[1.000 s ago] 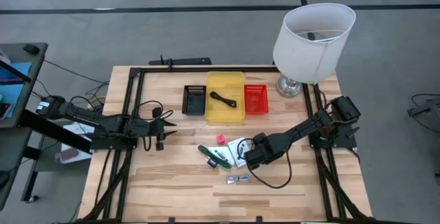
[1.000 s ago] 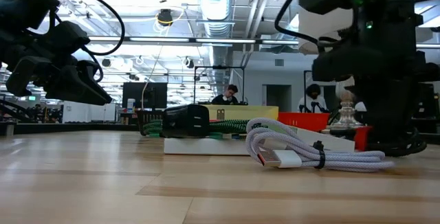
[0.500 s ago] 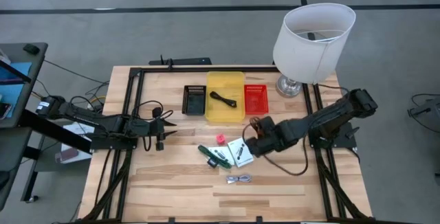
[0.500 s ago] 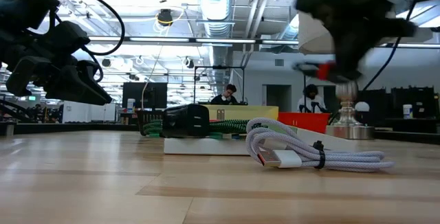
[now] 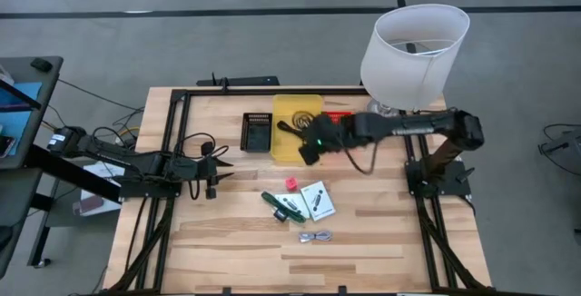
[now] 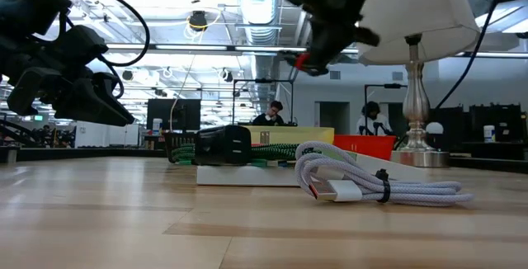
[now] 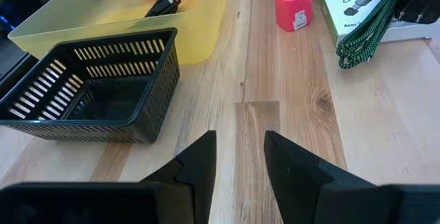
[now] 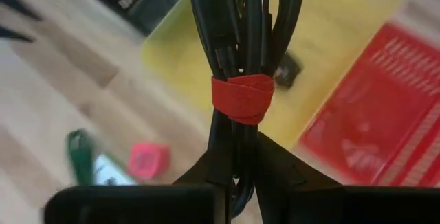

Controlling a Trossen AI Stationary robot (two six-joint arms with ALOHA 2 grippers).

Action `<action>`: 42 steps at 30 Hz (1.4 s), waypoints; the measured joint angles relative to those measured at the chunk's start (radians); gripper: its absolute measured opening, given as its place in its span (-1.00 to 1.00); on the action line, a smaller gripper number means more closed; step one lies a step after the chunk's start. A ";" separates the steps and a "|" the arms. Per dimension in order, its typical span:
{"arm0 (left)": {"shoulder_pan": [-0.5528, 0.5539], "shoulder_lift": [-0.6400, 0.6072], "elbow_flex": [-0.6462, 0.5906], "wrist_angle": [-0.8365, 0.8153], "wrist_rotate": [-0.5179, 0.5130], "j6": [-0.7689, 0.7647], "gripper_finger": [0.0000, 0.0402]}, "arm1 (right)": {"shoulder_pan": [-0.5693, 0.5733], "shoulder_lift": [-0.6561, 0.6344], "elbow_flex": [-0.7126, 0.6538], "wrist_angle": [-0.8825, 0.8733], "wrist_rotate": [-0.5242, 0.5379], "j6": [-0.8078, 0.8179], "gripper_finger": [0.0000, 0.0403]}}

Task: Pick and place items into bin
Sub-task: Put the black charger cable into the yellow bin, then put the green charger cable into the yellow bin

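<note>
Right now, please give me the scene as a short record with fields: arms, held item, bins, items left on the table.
right gripper: over the yellow bin, jaws shut on the black cable with red band
left gripper: waiting at the table's left, jaws open, holding nothing
bins: black basket, yellow bin, red basket in a row
on table: pink cube, green cable, white cards, silver cable

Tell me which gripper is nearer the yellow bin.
Right. The right gripper, shut on a black cable, hangs over the yellow bin; the left gripper waits well off to the bin's left, jaws apart.
</note>
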 joint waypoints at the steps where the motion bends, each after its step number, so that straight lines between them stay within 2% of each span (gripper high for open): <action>1: 0.000 0.000 0.000 0.000 0.000 0.000 -0.42 | -0.028 0.012 0.012 0.004 -0.015 -0.032 -0.86; 8: 0.000 0.000 0.000 0.000 0.000 0.000 -0.42 | -0.190 0.111 0.075 0.012 -0.117 -0.192 -0.85; 15: 0.000 0.000 0.000 0.000 0.000 0.000 -0.42 | -0.261 0.222 0.107 0.057 -0.196 -0.279 -0.85; 22: 0.000 0.000 0.000 0.001 0.000 0.000 -0.42 | -0.266 0.297 0.153 0.058 -0.214 -0.336 -0.75; 36: 0.000 0.000 0.000 0.001 0.000 0.000 -0.42 | -0.260 0.285 0.157 0.056 -0.174 -0.365 -0.39; 40: 0.000 0.000 0.000 0.001 0.000 0.000 -0.42 | -0.256 0.286 0.222 -0.054 -0.173 -0.360 -0.34; 42: 0.000 0.000 0.000 0.001 0.000 0.000 -0.42 | -0.239 0.285 0.274 -0.118 -0.140 -0.366 -0.34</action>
